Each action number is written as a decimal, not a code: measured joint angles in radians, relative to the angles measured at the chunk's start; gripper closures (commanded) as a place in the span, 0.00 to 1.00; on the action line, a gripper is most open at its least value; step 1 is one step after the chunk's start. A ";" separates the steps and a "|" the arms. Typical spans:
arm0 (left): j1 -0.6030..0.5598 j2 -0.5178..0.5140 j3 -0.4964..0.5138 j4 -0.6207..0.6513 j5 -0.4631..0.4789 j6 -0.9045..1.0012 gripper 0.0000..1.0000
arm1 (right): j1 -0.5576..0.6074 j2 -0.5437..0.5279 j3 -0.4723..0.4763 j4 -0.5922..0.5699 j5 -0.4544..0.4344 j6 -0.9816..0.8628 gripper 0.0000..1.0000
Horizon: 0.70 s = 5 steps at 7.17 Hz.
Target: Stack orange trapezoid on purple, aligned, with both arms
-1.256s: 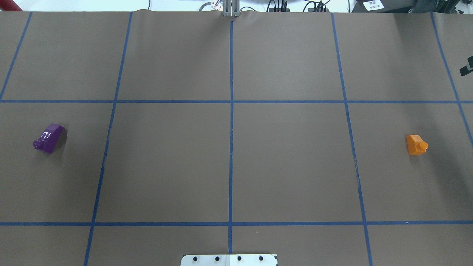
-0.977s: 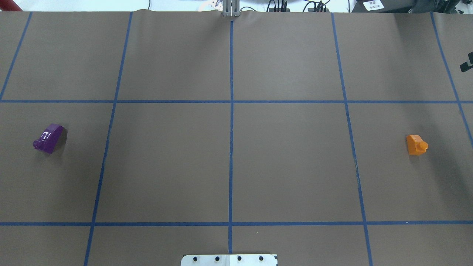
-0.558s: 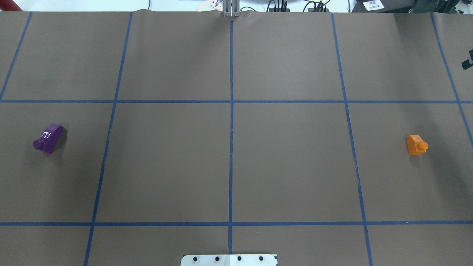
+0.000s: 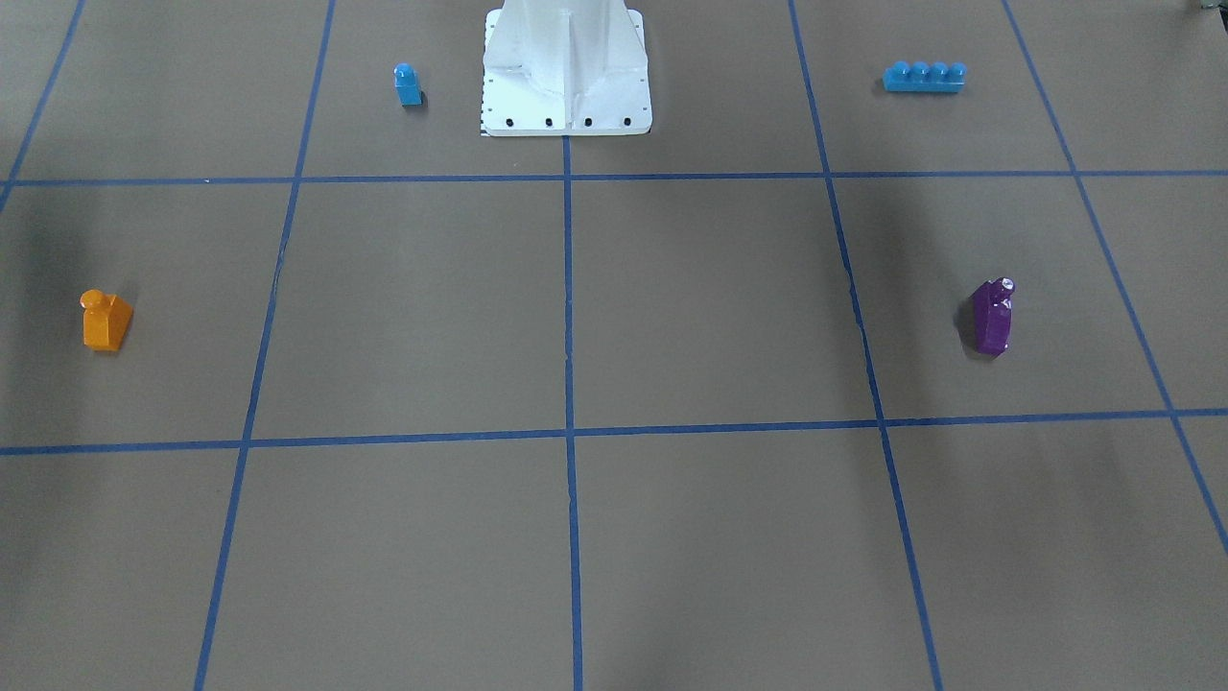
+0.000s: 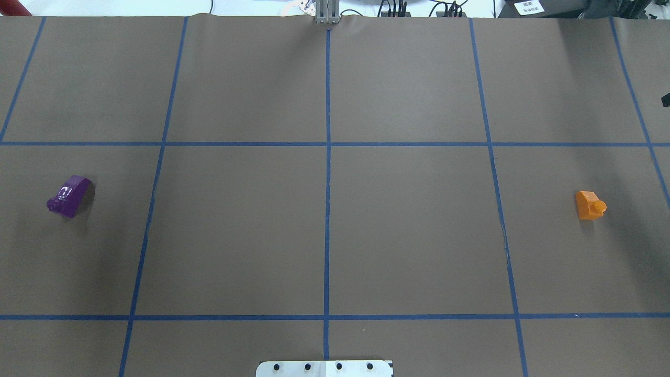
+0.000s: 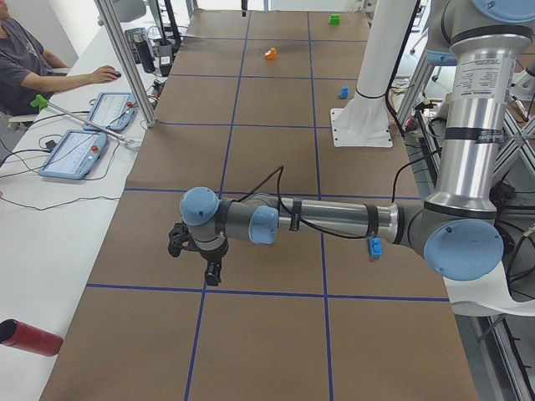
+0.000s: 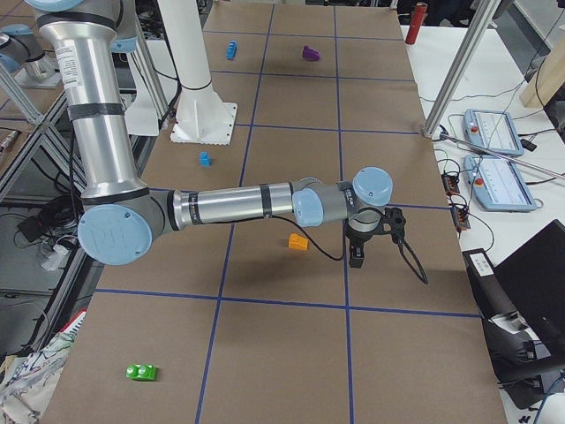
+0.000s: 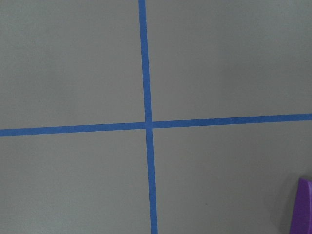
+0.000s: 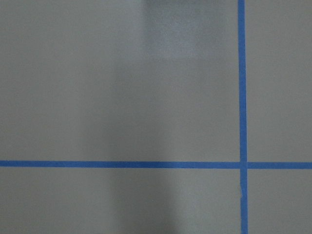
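We see the small glossy orange plastic trapezoid block (image 7: pixel 298 241) just robot-side of our right gripper (image 7: pixel 366 240), the glossy purple plastic sloped block (image 5: pixel 69 195) near our left gripper (image 6: pixel 196 257) (openings: cannot tell). Likely light, stiff, slick: we'd pinch flat sides.

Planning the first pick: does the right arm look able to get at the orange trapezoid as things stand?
Probably yes. The right gripper hangs close beside the orange trapezoid, which sits alone, and nothing stands between them. Whether the gripper is open, I cannot tell.
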 measured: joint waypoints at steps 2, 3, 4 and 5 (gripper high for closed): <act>0.000 0.002 -0.004 -0.002 0.000 -0.079 0.00 | 0.000 -0.009 0.000 0.004 0.000 0.001 0.00; 0.000 0.002 -0.010 -0.003 -0.001 -0.095 0.00 | 0.000 -0.014 0.001 0.008 0.000 0.001 0.00; 0.001 0.002 -0.017 -0.003 -0.002 -0.102 0.00 | -0.001 -0.018 0.003 0.011 0.000 0.001 0.00; 0.001 0.001 -0.022 -0.003 -0.002 -0.104 0.00 | -0.001 -0.021 0.004 0.012 0.001 0.002 0.00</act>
